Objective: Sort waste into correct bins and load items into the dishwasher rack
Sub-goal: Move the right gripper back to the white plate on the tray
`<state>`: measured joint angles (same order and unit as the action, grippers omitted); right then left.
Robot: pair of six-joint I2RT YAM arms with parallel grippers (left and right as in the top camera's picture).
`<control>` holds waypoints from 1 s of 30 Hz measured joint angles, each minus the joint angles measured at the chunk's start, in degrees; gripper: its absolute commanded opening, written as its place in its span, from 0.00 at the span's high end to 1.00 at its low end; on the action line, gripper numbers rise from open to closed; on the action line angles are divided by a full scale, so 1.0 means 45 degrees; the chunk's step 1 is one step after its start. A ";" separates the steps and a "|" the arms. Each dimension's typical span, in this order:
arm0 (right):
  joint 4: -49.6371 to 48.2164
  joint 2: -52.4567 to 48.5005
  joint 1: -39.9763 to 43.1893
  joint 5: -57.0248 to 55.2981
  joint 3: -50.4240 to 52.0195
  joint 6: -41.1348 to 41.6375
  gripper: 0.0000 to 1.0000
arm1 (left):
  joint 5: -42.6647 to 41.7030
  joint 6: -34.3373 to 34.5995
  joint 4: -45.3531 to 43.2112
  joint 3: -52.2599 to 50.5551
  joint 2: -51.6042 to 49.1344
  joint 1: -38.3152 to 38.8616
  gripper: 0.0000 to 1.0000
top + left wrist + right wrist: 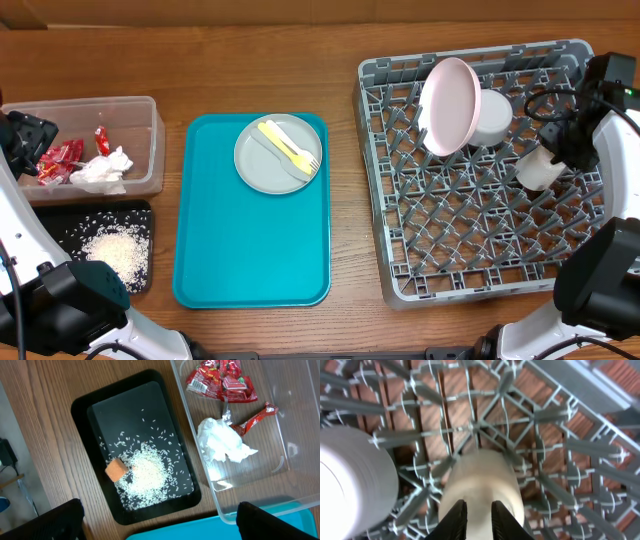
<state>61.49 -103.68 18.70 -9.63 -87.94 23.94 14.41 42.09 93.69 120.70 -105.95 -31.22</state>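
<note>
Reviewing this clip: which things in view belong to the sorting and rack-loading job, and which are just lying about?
Job: red wrappers, napkin, rice, orange cube, clear tub, black tray, grey plate, fork and spoon, pink plate, bowl, cup, rack.
Lying about: teal tray, wooden table.

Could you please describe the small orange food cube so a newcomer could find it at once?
On the robot's left, find the clear plastic tub; the shallow black tray lies beside it. At the edge of its rice pile sits the cube, the only orange piece there.
</note>
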 measured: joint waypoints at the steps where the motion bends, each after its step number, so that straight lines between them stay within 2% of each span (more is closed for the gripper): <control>1: -0.0078 0.0000 0.0000 -0.0044 0.0000 -0.0005 0.80 | 0.0000 0.0000 0.0000 0.0000 0.0000 0.0000 0.00; 6: 0.0656 -0.0015 0.0000 -0.0180 -0.0223 -0.0005 0.75 | 0.0005 0.0000 -0.0005 0.0000 0.0000 0.0000 0.00; 9: 0.2025 -0.0024 -0.0015 0.0102 -0.1588 -0.0039 0.66 | 0.0005 0.0000 -0.0005 0.0000 0.0000 0.0000 0.00; 10: 0.2424 -0.0039 -0.0034 0.0355 -0.2176 -0.0073 0.60 | 0.0010 0.0000 0.0010 0.0000 0.0000 0.0000 0.00; 11: 0.2958 -0.0039 -0.0073 0.0680 -0.2895 -0.0180 0.50 | 0.0000 0.0000 0.0005 0.0000 0.0000 0.0000 0.00; 14: 0.3774 0.0112 -0.0437 0.2171 -0.4745 -0.0738 0.14 | 0.0005 0.0000 -0.0005 0.0000 0.0000 0.0000 0.00; 16: 0.3900 0.0495 -0.1078 0.3711 -0.5634 -0.1477 0.00 | 0.0000 0.0000 -0.0005 0.0000 0.0000 0.0000 0.00; 20: 0.3619 0.1239 -0.3118 0.6169 -0.6183 -0.3045 0.00 | 0.0000 0.0000 0.0000 0.0000 0.0000 0.0000 0.00; 23: 0.2968 0.1345 -0.5202 0.7087 -0.6193 -0.3963 0.00 | 0.0000 0.0000 0.0000 0.0000 0.0000 0.0000 0.00; 30: 0.0840 -0.0306 -0.9258 0.6557 -0.6120 -0.4745 0.00 | 0.0000 0.0000 -0.0005 0.0000 0.0000 0.0000 0.00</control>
<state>65.28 -105.06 -22.96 19.88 -115.48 2.59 14.41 42.09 93.67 120.70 -105.95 -31.22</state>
